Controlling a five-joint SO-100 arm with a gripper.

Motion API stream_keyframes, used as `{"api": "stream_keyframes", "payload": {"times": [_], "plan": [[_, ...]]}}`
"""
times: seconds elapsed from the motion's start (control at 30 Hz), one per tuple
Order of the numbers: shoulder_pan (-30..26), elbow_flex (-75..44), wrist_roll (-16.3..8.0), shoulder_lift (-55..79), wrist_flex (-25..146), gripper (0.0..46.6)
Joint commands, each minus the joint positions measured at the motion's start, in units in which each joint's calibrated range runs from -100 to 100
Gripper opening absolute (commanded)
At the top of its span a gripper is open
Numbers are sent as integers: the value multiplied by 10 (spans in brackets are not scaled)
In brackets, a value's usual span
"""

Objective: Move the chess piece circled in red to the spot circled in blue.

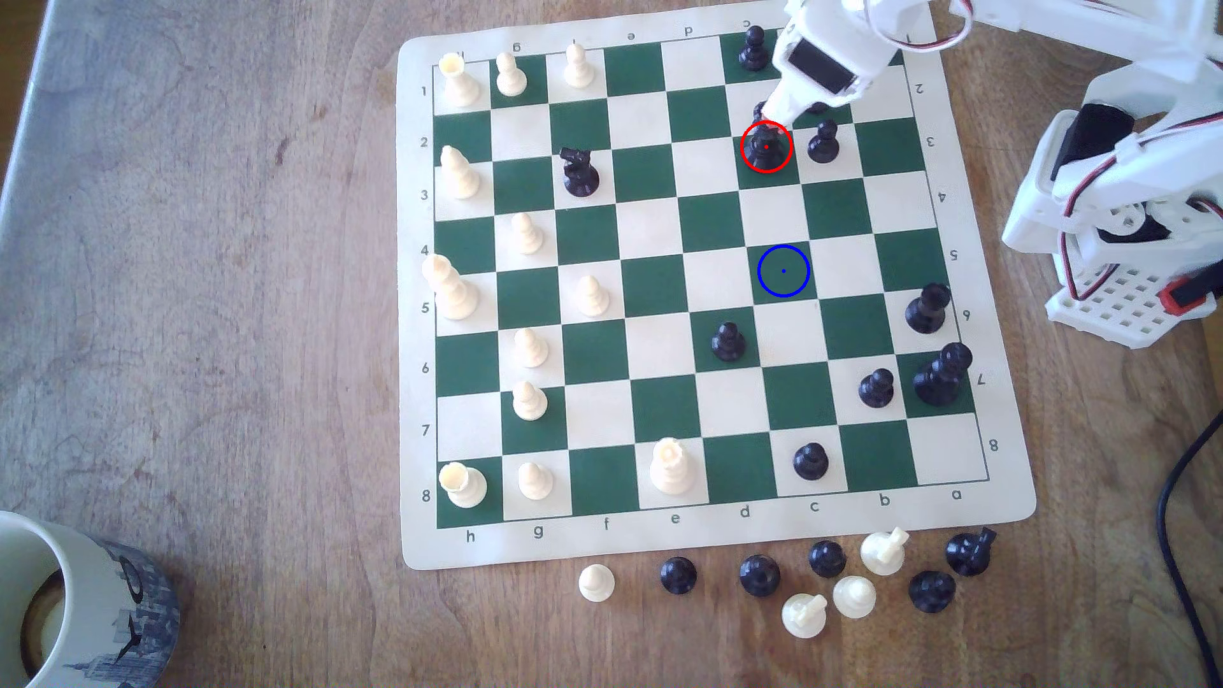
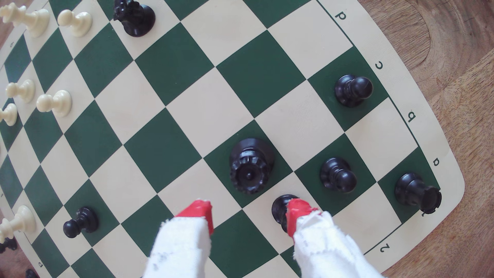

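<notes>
Exterior view: chess piece [image 1: 766,149] stood on its red-ringed green square, gripper [image 1: 775,114] at its 12 o'clock, probably not touching. The spot [image 1: 783,270] lay bare at 6 o'clock.

Wrist view: gripper [image 2: 250,216] jaws apart, short of the chess piece [image 2: 250,167]. Grasp and carry remained.

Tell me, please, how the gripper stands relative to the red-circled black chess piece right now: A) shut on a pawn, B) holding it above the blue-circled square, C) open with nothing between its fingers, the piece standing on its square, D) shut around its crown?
C: in the wrist view the gripper is open with a bare gap, and the chess piece stands ungripped on its green square.
</notes>
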Motion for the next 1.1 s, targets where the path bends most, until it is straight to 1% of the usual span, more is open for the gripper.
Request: {"api": "stream_keyframes", "payload": {"times": [0.0, 0.37, 0.63, 1.07], "plan": [[-1, -6, 1, 11, -12, 151], [-10, 33, -2, 49, -43, 149], [-7, 49, -2, 67, -98, 129], [4, 60, 4, 67, -137, 129]]}}
